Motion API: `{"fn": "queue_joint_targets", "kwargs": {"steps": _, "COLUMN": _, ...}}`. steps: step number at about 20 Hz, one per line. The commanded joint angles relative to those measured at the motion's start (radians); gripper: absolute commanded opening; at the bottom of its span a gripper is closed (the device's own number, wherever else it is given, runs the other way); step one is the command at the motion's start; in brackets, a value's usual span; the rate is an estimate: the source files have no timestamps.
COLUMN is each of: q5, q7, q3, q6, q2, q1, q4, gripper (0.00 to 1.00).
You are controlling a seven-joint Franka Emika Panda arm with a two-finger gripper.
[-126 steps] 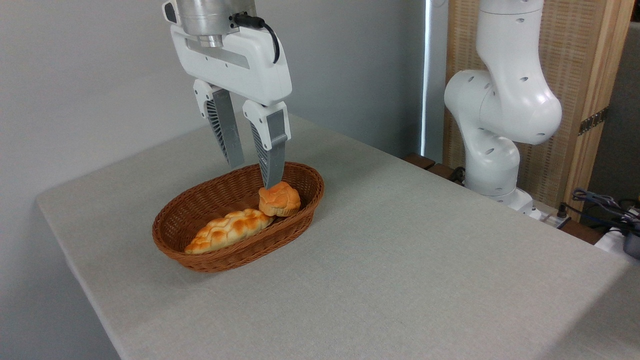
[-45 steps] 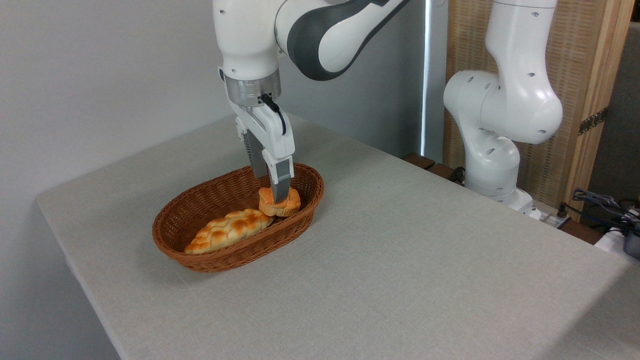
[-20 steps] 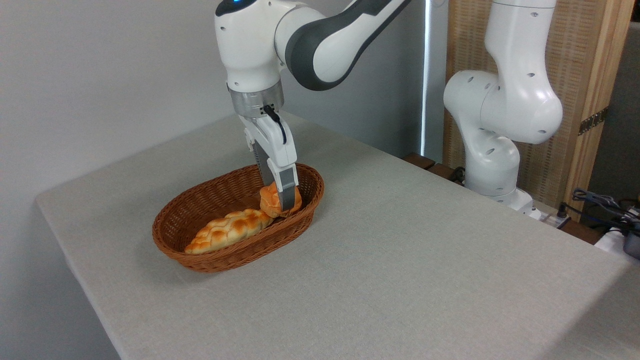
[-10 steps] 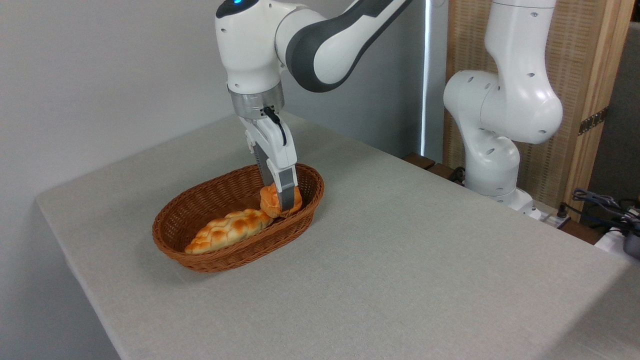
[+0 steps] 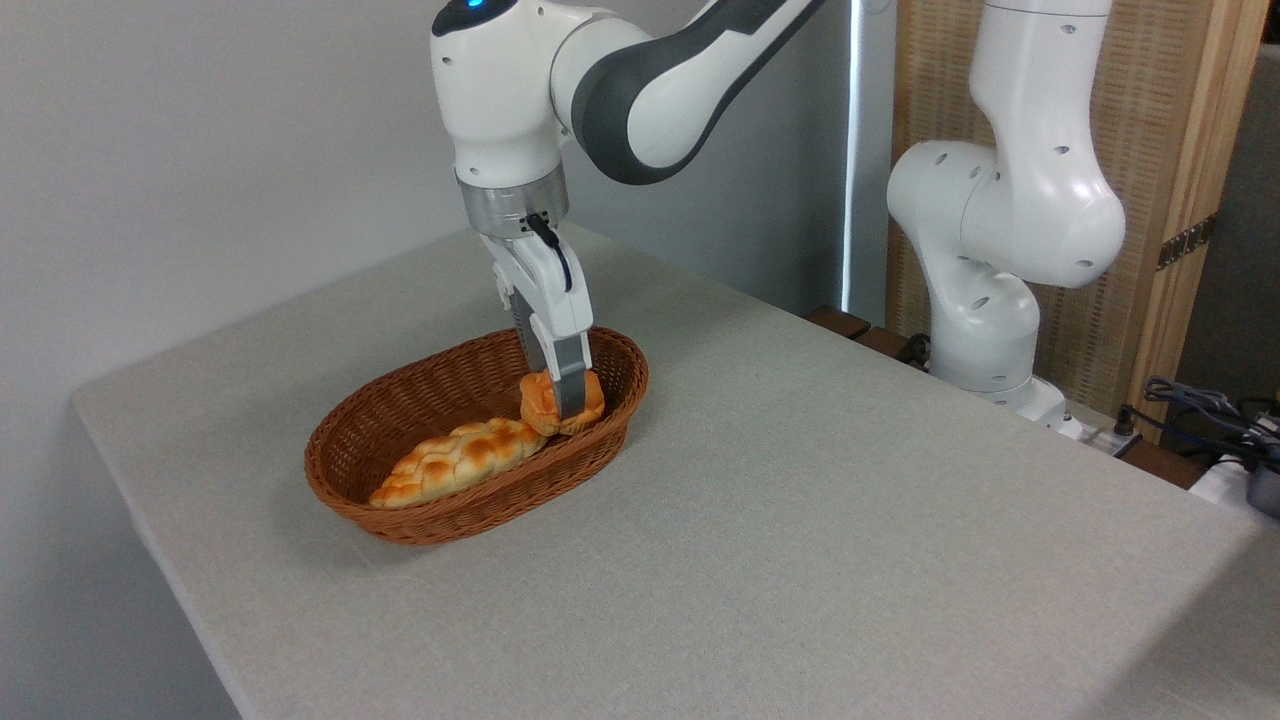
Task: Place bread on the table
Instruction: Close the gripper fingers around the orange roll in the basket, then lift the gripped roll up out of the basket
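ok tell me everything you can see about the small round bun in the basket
The bun is small, round and golden-orange with a lumpy top, soft-looking. It sits tilted at the right end of the brown wicker basket, beside the end of the paler braided loaf. The tool is starting to close around it, one grey finger across its front.

Brown wicker basket, oval, w/ long pale braided loaf lying inside along near wall. Wooden slatted panel at back right; cables bundled by right edge.
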Motion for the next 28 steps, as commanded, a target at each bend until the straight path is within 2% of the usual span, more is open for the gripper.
{"fn": "queue_joint_targets", "kwargs": {"steps": 1, "q5": 0.01, "q7": 0.022, "q3": -0.002, "q6": 0.023, "q2": -0.007, "q1": 0.005, "q4": -0.012, "gripper": 0.33}}
{"fn": "queue_joint_targets", "kwargs": {"steps": 11, "q5": 0.01, "q7": 0.036, "q3": 0.01, "q6": 0.002, "q2": -0.007, "q1": 0.005, "q4": 0.0, "gripper": 0.32}}
{"fn": "queue_joint_targets", "kwargs": {"steps": 15, "q5": 0.007, "q7": 0.037, "q3": 0.035, "q6": -0.072, "q2": 0.015, "q1": 0.006, "q4": 0.067, "gripper": 0.28}}
{"fn": "queue_joint_targets", "kwargs": {"steps": 19, "q5": -0.002, "q7": 0.039, "q3": 0.065, "q6": -0.184, "q2": 0.071, "q1": 0.005, "q4": 0.185, "gripper": 0.25}}
{"fn": "queue_joint_targets", "kwargs": {"steps": 25, "q5": -0.031, "q7": 0.039, "q3": 0.102, "q6": -0.205, "q2": 0.076, "q1": 0.005, "q4": 0.241, "gripper": 0.25}}
{"fn": "queue_joint_targets", "kwargs": {"steps": 28, "q5": -0.03, "q7": 0.057, "q3": 0.148, "q6": -0.245, "q2": 0.076, "q1": 0.005, "q4": 0.278, "gripper": 0.25}}
